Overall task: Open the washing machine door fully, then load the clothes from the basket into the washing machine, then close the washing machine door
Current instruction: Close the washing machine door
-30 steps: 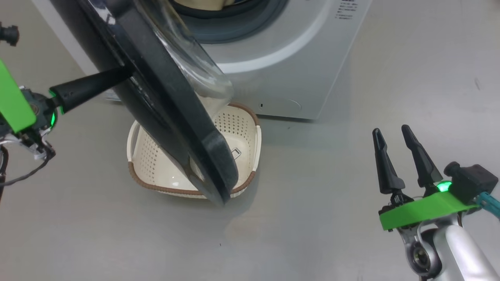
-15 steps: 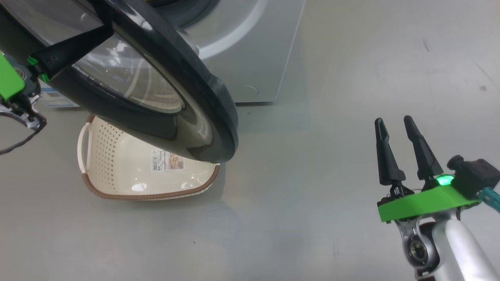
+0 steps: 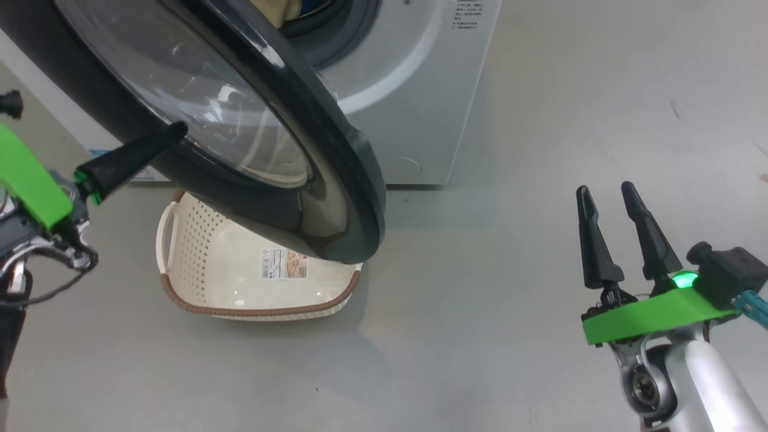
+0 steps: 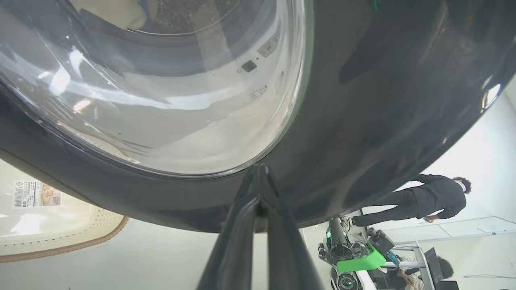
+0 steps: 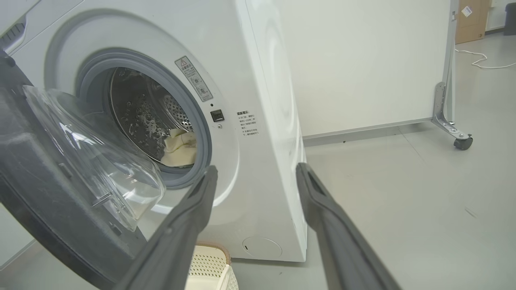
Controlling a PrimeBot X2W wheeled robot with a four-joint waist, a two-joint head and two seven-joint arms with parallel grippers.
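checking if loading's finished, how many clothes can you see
1: a cream bundle of clothes in the drum of the washing machine, possibly several garments. None on the part of the basket floor that shows; the washing machine door hides the rest.

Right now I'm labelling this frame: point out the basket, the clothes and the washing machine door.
basket point(image 3: 203, 246), head view, perforated left wall.
clothes point(image 5: 179, 148), right wrist view, middle of the cream cloth.
washing machine door point(image 3: 336, 240), head view, lower black rim.

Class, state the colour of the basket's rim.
Brown; the basket's rim shows best in the head view.
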